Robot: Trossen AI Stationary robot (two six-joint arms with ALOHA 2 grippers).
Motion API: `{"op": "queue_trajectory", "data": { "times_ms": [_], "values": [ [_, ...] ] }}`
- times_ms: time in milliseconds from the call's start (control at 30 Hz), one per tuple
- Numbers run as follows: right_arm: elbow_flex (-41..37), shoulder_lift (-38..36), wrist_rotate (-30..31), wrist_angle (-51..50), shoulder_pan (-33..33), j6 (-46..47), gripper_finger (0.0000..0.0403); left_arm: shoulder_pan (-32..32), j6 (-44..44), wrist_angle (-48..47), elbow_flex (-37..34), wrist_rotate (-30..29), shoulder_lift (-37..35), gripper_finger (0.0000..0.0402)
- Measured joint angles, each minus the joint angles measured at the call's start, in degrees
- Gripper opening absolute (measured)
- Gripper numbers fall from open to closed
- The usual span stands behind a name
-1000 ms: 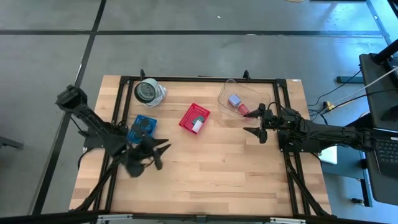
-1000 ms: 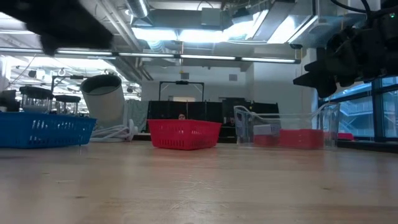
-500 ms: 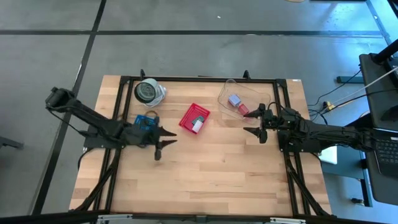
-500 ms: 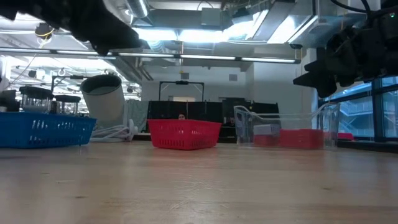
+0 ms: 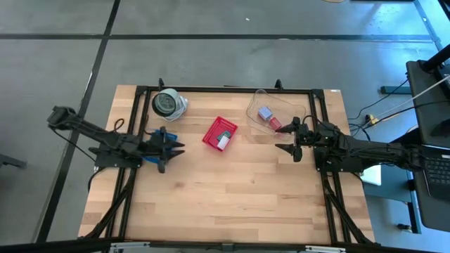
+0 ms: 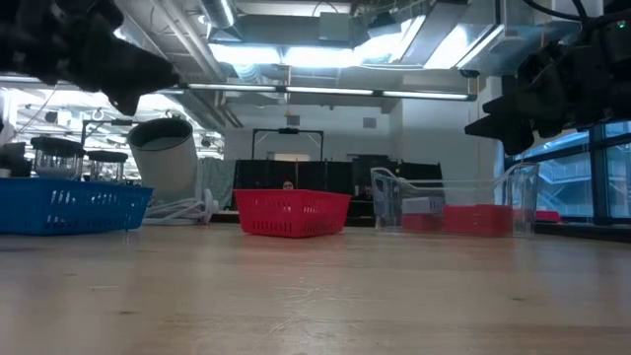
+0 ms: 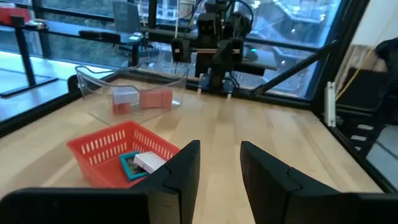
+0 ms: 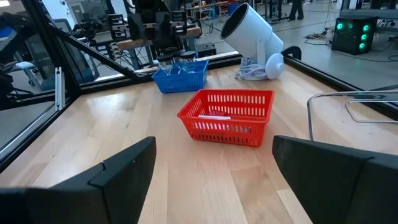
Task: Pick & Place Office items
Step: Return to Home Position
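1. Two tools, both empty: left tool (image 7: pixel 219 148), fingers narrowly parted, over the blue basket (image 8: pixel 180 79); right tool (image 8: pixel 212 144), fingers wide, near the clear bin (image 7: pixel 99 99).
2. Office items: white piece (image 7: pixel 149 162) and teal piece (image 7: pixel 129 163) in the red basket (image 7: pixel 99 158); pale-blue piece (image 5: pixel 264 112) and red piece (image 5: pixel 274 123) in the clear bin.
3. Risk: a low retreat across the worktop could clip either nearby container and spill it.
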Motion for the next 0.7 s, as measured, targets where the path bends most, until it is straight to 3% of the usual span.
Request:
{"op": "queue_trajectory", "data": {
  "times_ms": [167,333,433,700],
  "values": [
    [0.00,0.00,0.00,0.00,0.00,0.00,0.0324,0.00,-0.68,-0.23,-4.56,0.69,-7.76,0.0111],
    [0.00,0.02,0.00,0.00,0.00,-0.01,0.0324,-0.07,-3.62,-9.57,-4.61,0.42,-12.92,0.0111],
    [0.00,0.02,-0.01,0.00,-0.01,-0.01,0.0324,-0.07,-4.06,-15.06,-4.61,-2.68,-15.70,0.0111],
    [0.00,0.02,-0.02,0.00,0.00,-0.02,0.0324,-0.07,1.53,-15.36,-4.61,-4.42,-24.18,0.0113]
  ]
}}
